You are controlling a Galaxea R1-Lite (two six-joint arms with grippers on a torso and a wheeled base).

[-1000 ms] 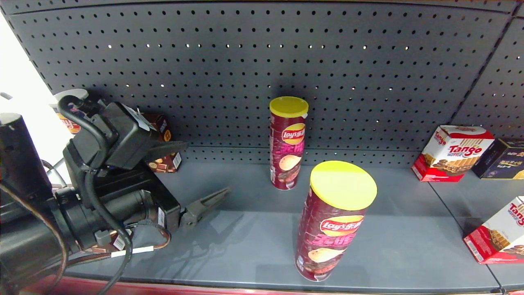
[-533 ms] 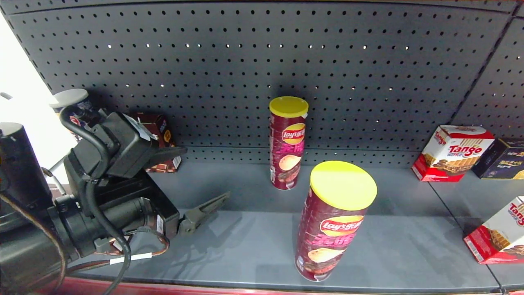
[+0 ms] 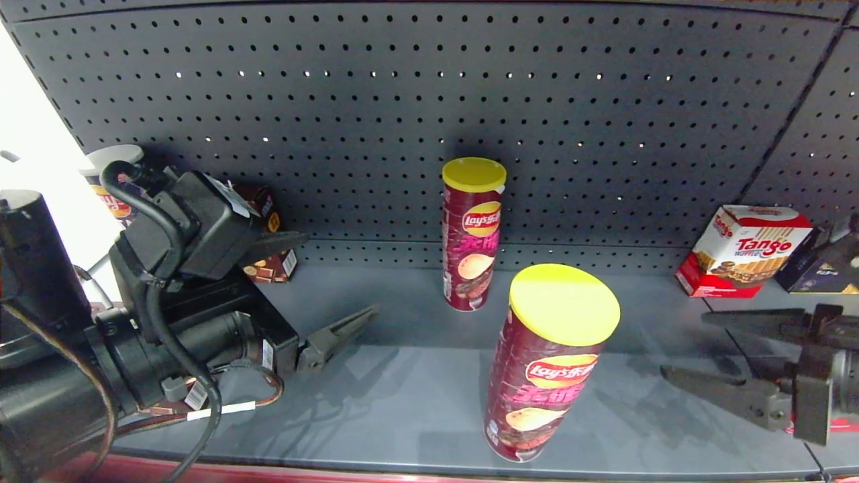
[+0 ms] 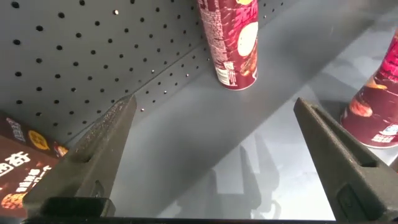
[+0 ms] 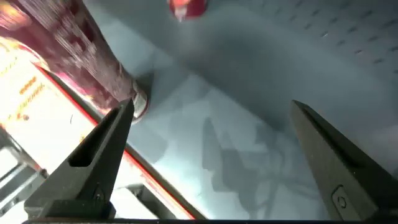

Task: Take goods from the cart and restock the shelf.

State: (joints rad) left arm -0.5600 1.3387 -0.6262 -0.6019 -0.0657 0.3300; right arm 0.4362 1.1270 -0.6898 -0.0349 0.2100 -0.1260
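Note:
Two maroon chip cans with yellow lids stand upright on the grey shelf point(image 3: 402, 409). The back can point(image 3: 472, 235) point(image 4: 229, 43) is near the pegboard; the front can point(image 3: 549, 365) point(image 4: 377, 102) point(image 5: 68, 56) is near the shelf's front edge. My left gripper point(image 3: 341, 272) point(image 4: 212, 102) hangs open and empty over the shelf, left of both cans. My right gripper point(image 3: 684, 343) point(image 5: 211, 104) is open and empty, low over the shelf, to the right of the front can and apart from it.
A red-and-white wafer box point(image 3: 741, 251) and a dark box point(image 3: 822, 272) sit at the right. A brown chocolate box point(image 3: 270, 231) and a white-lidded can point(image 3: 113, 181) stand behind my left arm. The pegboard wall point(image 3: 429, 100) closes the back.
My right gripper has come into the head view from the right, open, toward the front can. The left gripper has shifted only slightly. Both cans stand as before.

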